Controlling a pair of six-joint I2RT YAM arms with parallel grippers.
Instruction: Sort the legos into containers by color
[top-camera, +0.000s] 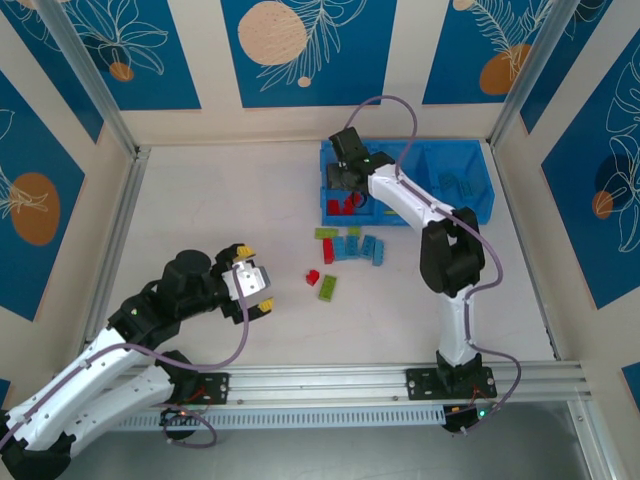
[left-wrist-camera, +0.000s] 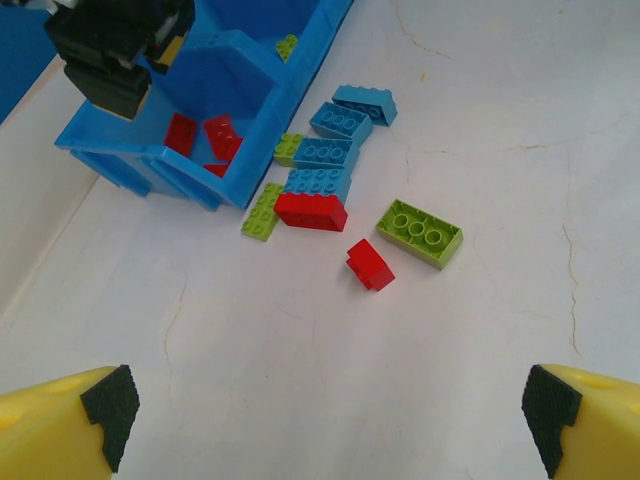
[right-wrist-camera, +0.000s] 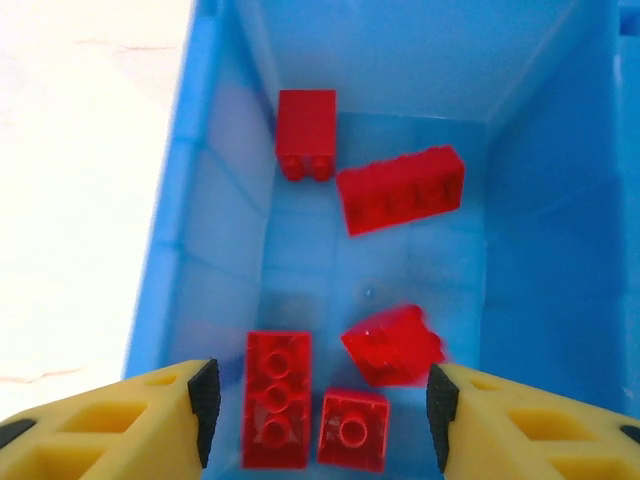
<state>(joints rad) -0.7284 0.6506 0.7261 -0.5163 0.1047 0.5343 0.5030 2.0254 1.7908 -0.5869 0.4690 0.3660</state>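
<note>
The blue tray (top-camera: 440, 146) of containers stands at the back right. My right gripper (right-wrist-camera: 320, 400) hangs open over its left compartment (right-wrist-camera: 200, 180), which holds several red legos. One red brick (right-wrist-camera: 393, 345) between the fingers is blurred and touches neither pad. Loose legos lie in front of the tray: light blue ones (left-wrist-camera: 320, 152), a red brick (left-wrist-camera: 311, 211), a lime green brick (left-wrist-camera: 420, 232) and a small red brick (left-wrist-camera: 370, 265). My left gripper (left-wrist-camera: 330, 420) is open over bare table, to the left of the small red brick.
A green brick (left-wrist-camera: 287, 45) lies in the middle compartment, and a few bricks (top-camera: 455, 184) lie in the right one. The white table (top-camera: 200, 200) is walled by metal rails at the left, right and near edges. The right arm (top-camera: 445, 250) reaches over the tray.
</note>
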